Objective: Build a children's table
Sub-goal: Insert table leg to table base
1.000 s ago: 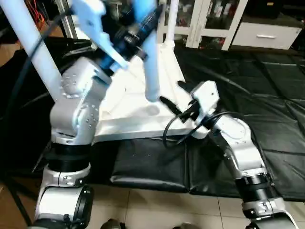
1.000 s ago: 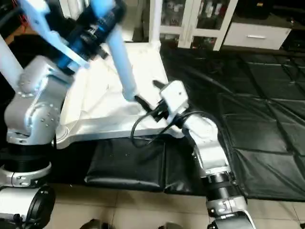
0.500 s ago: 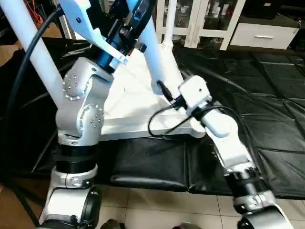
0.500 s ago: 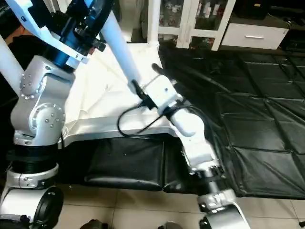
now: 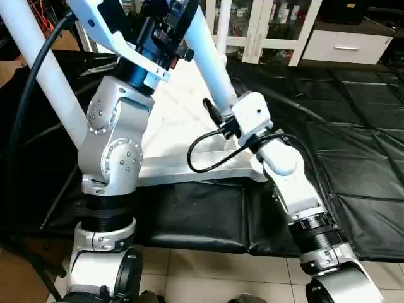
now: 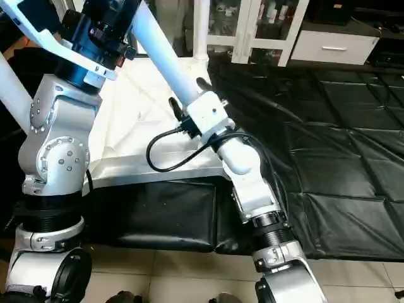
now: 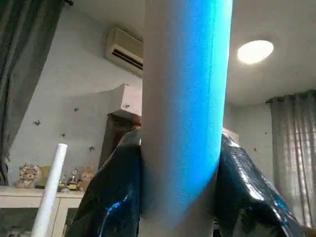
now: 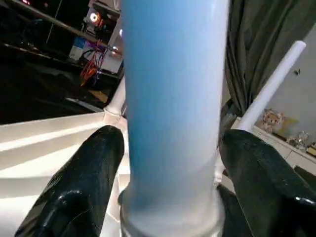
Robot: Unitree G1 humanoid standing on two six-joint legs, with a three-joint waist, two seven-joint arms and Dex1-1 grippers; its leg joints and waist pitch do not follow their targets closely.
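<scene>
The children's table top (image 5: 177,120) lies upside down on a black mat. One white leg (image 5: 208,63) slants over it from upper left down toward the near right corner. High up on this leg, my left gripper (image 5: 165,28) is shut, its black fingers (image 7: 116,197) pressing both sides. Lower down, my right gripper (image 6: 189,96) is open, one finger (image 8: 84,187) on each side of the same leg (image 8: 173,98). Three other legs stand upright: two at the far corners (image 5: 222,25), one at the near left (image 5: 38,63).
The black mat (image 5: 353,126) stretches far to the right. A white glass-door cabinet (image 5: 271,25) and a white drawer unit (image 5: 341,44) stand behind it. Tiled floor (image 5: 208,271) lies in front. A thick black cable (image 5: 28,101) hangs at the left.
My right gripper has risen a little to straddle the leg. The held leg has tilted from nearly upright to a slant, its lower end swinging right.
</scene>
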